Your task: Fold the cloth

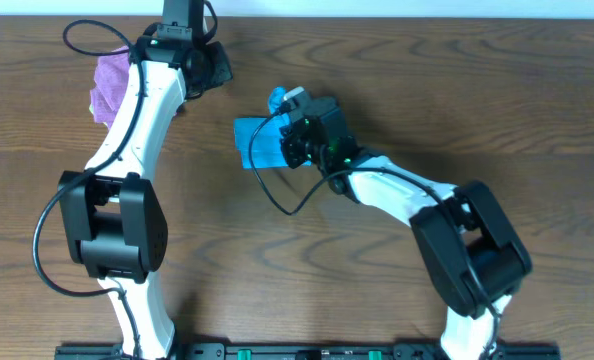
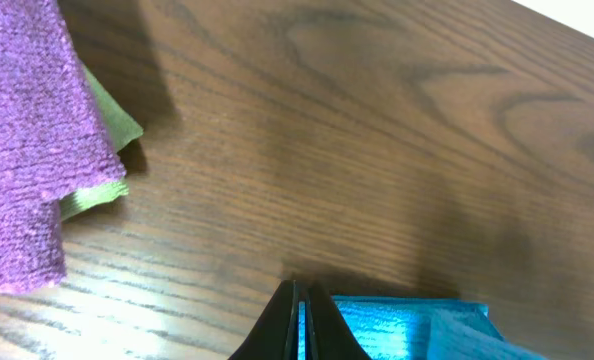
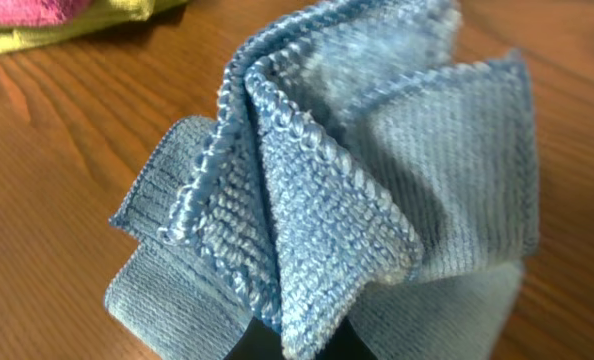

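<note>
Pinching cloth (image 3: 377, 180) bunched upward, right claw (image 3: 297, 345) clamped

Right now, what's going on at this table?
The right gripper is shut on the cloth, pinching a bunch of its edges so the layers fan out above it. Part of the cloth lies flat on the table. The left gripper is shut, with nothing visibly in it, and sits farther back beside the purple cloth, which lies on top of a light green cloth. The fold is not finished yet.
</note>
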